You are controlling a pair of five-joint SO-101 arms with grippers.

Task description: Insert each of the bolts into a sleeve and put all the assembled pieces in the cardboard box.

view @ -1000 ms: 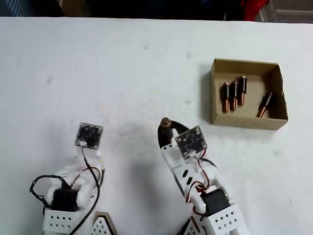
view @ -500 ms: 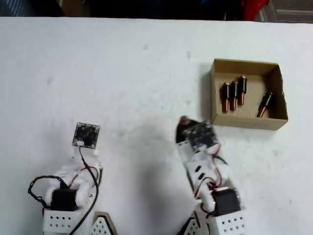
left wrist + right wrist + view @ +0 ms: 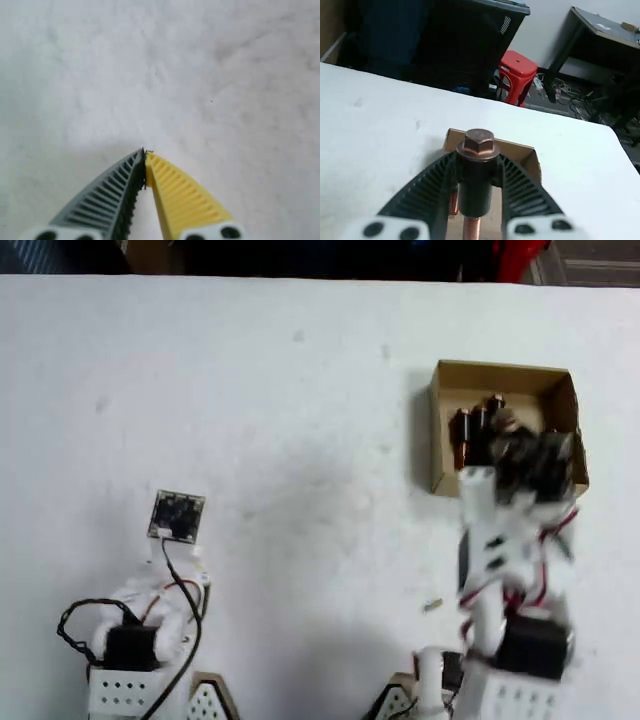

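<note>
At the near left the left gripper (image 3: 145, 154) has barely stirred in the last second. Its grey and yellow fingers are pressed together, tips touching, with nothing between them, over bare table (image 3: 300, 390).

At the near right the right arm (image 3: 495, 540) has swung. A second ago its gripper hung near the middle of the table, left of the box; half a second ago it was closer. Now it reaches far and right, over the near part of the cardboard box (image 3: 500, 370). To my eye the carry is nearly done and only the drop remains. A small scrap (image 3: 432, 605) lies on the table near the arm's base; I cannot tell what it is.

The right gripper (image 3: 477, 159) pinches the assembled piece (image 3: 475, 187) upright between its black ribbed fingers. The bolt (image 3: 479, 141) shows a copper hex head on top. Below it the dark sleeve (image 3: 475, 192) sits in the grip, and the copper shank pokes out underneath. The bolt looks fully seated.

Beyond it stands the box's far wall. Inside, at the left, the finished pieces (image 3: 462, 440) lie side by side, partly covered by the arm.
</note>
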